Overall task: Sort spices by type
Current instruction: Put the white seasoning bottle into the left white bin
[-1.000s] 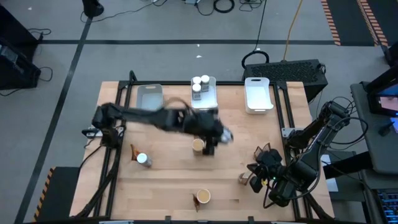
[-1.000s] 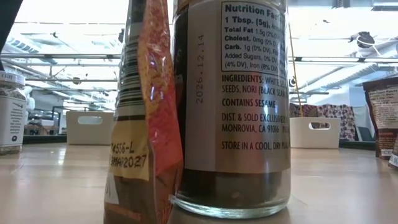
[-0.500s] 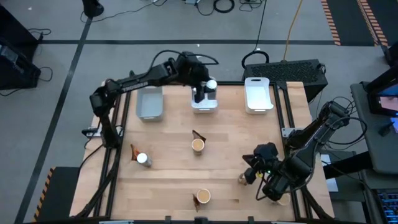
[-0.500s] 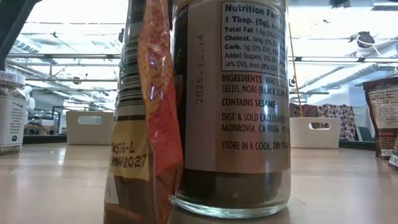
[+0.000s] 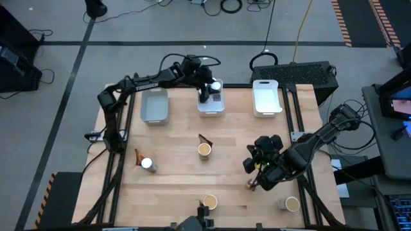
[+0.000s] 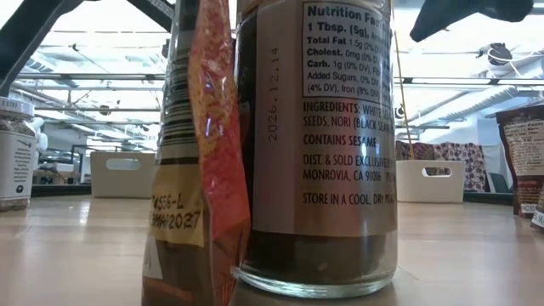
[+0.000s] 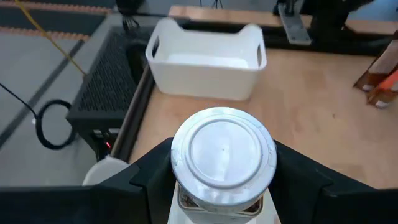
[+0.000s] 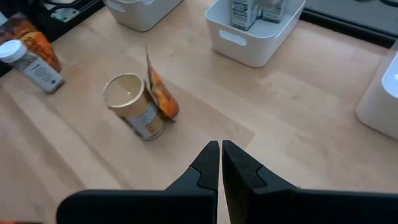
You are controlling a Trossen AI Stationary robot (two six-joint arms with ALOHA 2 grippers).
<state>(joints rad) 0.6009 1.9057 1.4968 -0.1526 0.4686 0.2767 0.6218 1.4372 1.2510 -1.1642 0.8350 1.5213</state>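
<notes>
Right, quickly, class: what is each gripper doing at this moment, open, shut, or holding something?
Left gripper: shut on a white-capped jar, above the middle tray.
Right gripper: shut, holding nothing.

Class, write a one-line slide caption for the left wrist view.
Left gripper holding a white-capped jar, white tray beyond.

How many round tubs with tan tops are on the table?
3: the middle tub sits mid-table, the front tub at the near edge, the corner tub near the right corner. The right arm may hide another.
</notes>
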